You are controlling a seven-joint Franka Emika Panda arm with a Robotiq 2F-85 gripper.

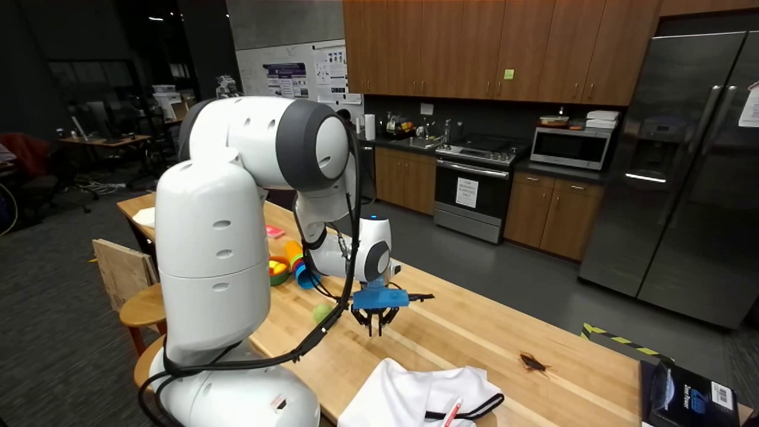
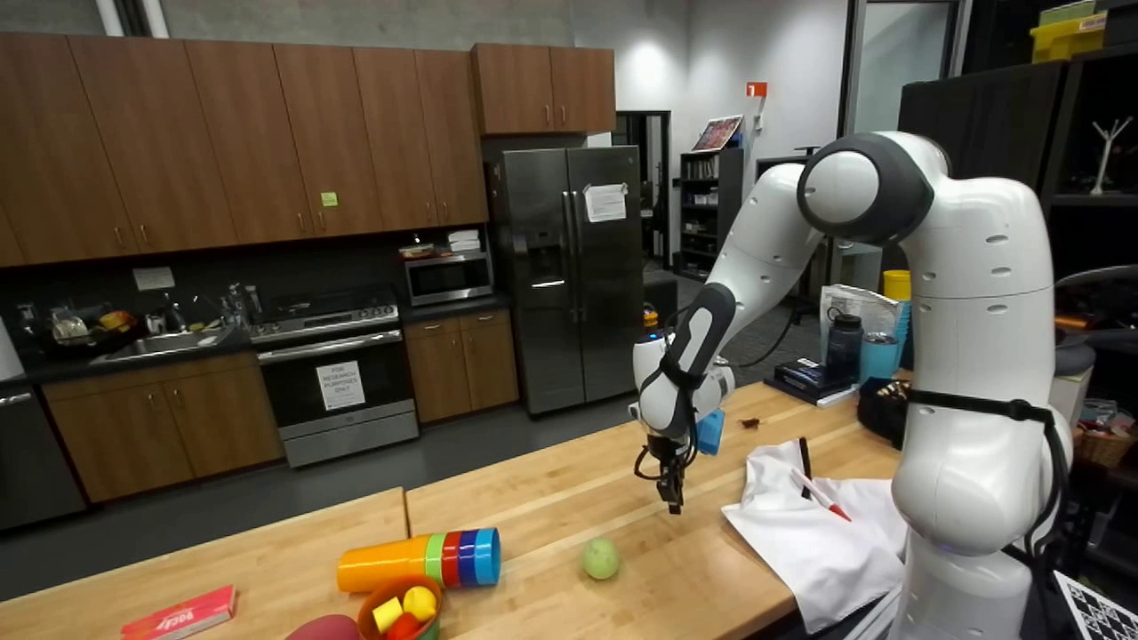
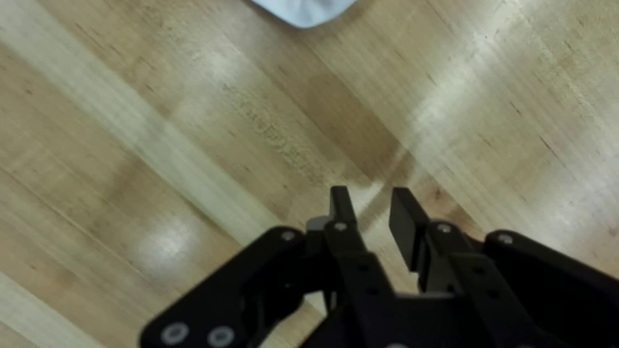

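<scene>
The gripper (image 3: pixel 371 199) stands slightly spread, empty. A low sweep toward wrist-view eleven o'clock could snag the white cloth (image 3: pixel 307 10).

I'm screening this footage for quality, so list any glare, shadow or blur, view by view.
Wrist view: glare patches on the tabletop, fingers so dark that detail is lost, the picture slightly soft overall; in an exterior view, the background desk at the left sits in deep gloom; in an exterior view, a bright spot of light washes out part of the wall.
</scene>
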